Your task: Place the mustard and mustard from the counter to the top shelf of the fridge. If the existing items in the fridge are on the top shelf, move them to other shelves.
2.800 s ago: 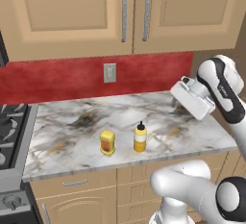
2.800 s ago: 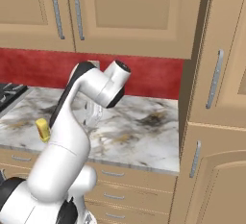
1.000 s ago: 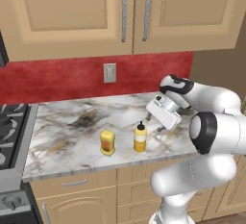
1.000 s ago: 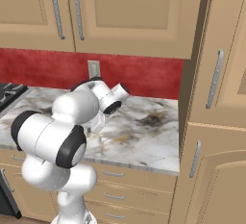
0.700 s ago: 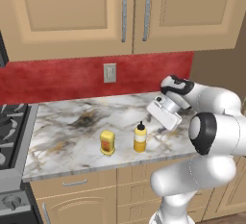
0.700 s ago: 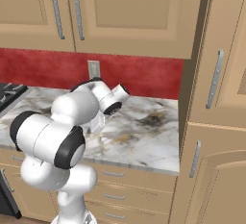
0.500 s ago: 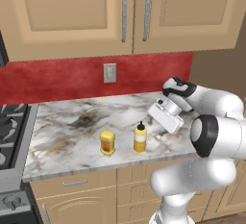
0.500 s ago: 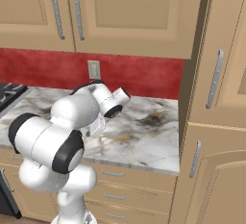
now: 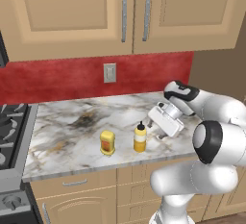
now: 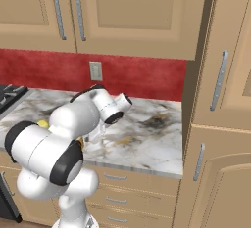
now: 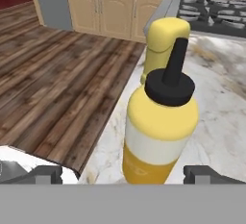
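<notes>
Two mustards stand on the marbled counter (image 9: 72, 122) near its front edge. One is a squat yellow jar (image 9: 107, 143) and the other a taller yellow bottle (image 9: 140, 138) with a dark nozzle, to the jar's right. My gripper (image 9: 153, 123) hangs low just right of the bottle, open and pointing at it. In the hand view the bottle (image 11: 161, 127) stands close in front, centred between the wide-apart fingertips (image 11: 48, 172) of the gripper (image 11: 125, 174), untouched, with the jar (image 11: 161, 43) behind it. The fridge is out of view.
A black stove (image 9: 9, 127) borders the counter on the left. Tan wall cabinets (image 9: 125, 11) hang above a red backsplash with an outlet (image 9: 110, 72). A tall cabinet (image 10: 220, 124) ends the counter on the right. Wood floor (image 11: 53, 83) lies beyond the counter's front edge.
The hand has sunk a little toward the counter and settled beside the bottle. The jaws have stayed open and both mustards have kept their places.
</notes>
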